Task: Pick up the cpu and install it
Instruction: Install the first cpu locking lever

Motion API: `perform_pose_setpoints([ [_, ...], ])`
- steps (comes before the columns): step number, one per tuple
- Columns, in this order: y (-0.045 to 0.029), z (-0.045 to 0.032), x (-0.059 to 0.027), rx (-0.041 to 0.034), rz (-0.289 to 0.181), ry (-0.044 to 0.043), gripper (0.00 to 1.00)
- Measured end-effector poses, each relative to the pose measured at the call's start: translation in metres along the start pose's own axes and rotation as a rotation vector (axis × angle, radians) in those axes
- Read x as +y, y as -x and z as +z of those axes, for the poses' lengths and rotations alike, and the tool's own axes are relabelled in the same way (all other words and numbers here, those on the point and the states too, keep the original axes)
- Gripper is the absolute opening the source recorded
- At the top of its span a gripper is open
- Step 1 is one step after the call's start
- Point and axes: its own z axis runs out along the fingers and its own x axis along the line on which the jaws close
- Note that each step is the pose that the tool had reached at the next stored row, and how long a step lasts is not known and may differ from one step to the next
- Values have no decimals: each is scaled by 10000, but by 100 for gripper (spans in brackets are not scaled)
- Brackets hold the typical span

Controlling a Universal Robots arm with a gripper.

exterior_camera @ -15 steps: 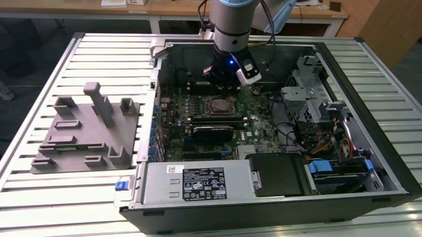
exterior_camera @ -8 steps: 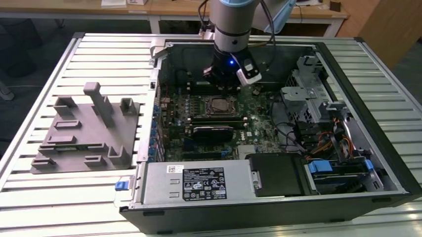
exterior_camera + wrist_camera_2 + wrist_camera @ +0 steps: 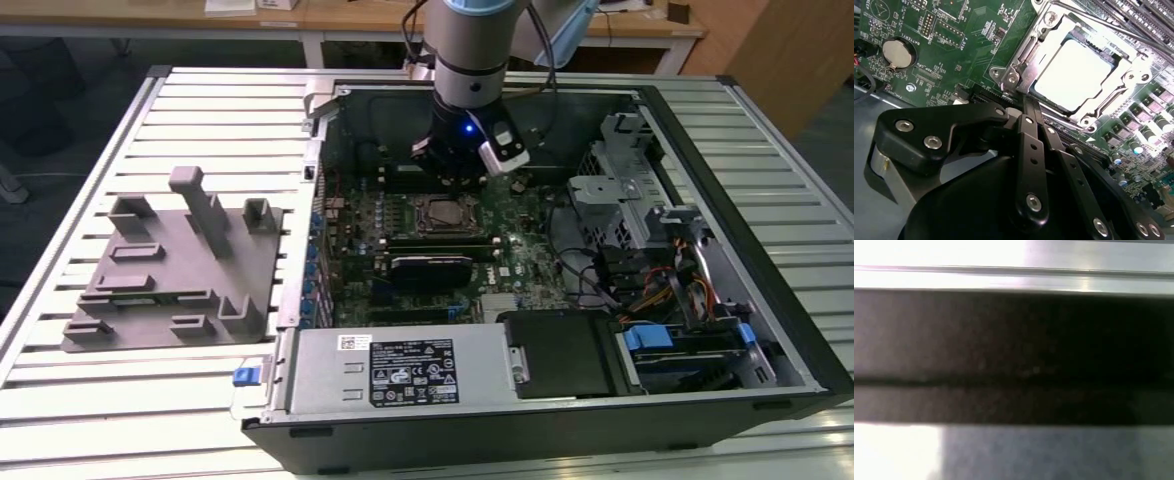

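In the second wrist view the gripper [image 3: 1026,107] sits nearest the lens: matte black linkage bars with bright screw heads, converging to a narrow tip. The fingers [image 3: 1030,131] look pressed together with nothing between them, their tip just beside the corner of the socket [image 3: 1019,70].

Past that tip lies the cpu [image 3: 1076,75], a flat square with a pale, smooth silver top that glares under the light. It rests inside the socket, level with the shiny metal frame around it and framed on all sides. Judging from this, the chip has already been placed, and the work stands at the seating or locking stage; whether the frame is latched I cannot tell. Any further contact here calls for a light, straight touch, since the frame's thin stamped metal and the green board [image 3: 954,45] with its small parts and round coin battery [image 3: 898,53] would not forgive a sideways push.

In the exterior view the arm reaches down into the open computer case [image 3: 747,300], the gripper [image 3: 461,172] just above the socket [image 3: 445,211]. On the exterior view's left a grey moulded tray [image 3: 147,290] of blocky ridges sits on the ribbed metal table [image 3: 80,200], well apart from the case.
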Motion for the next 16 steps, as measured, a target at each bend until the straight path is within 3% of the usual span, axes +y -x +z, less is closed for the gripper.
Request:
perform_pose_setpoints([
  [7,4,-34,7,-9,-1,21,11],
  [16,3,-66,4,3,-1,-14,11],
])
